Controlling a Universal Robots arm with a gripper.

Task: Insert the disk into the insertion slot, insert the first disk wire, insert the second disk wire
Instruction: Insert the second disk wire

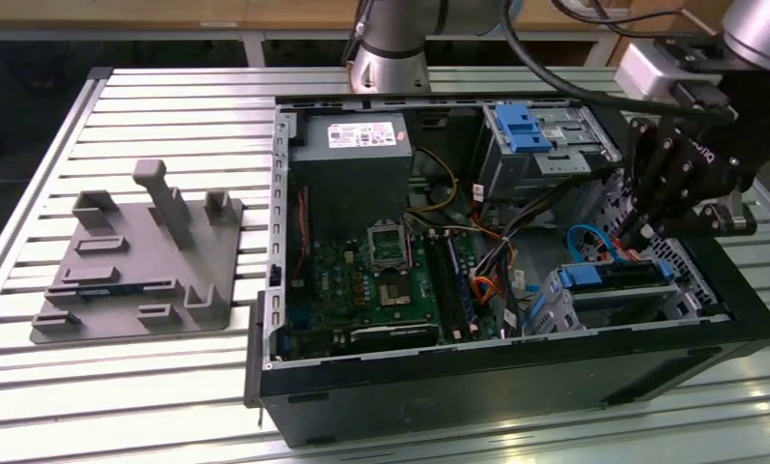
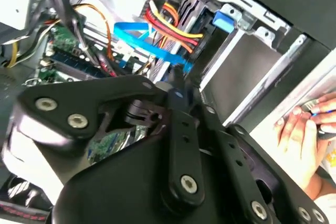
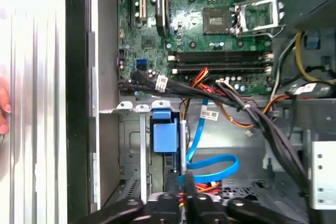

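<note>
The disk (image 1: 591, 276), in its blue carrier, sits inside the insertion slot (image 1: 616, 302), a silver cage at the exterior view's right of the open computer case. Its blue carrier tab (image 3: 164, 134) faces out of the cage (image 3: 131, 150). My gripper (image 1: 636, 237) hangs just above the disk's end. In both wrist views the fingers come together, gripper (image 3: 182, 183) and gripper (image 2: 177, 74), closing on the end of a blue disk wire (image 3: 210, 162) that loops up to the board. A red, yellow and orange wire bundle (image 2: 173, 22) runs to the same end of the disk.
A taller bay with a blue latch (image 1: 527, 126) stands behind the cage. Thick black cables (image 3: 252, 114) cross beside the gripper. The motherboard (image 1: 385, 280) and power supply (image 1: 349, 145) fill the case. A grey fixture (image 1: 140, 261) lies on the table. A person's hand (image 2: 304, 129) rests outside the case.
</note>
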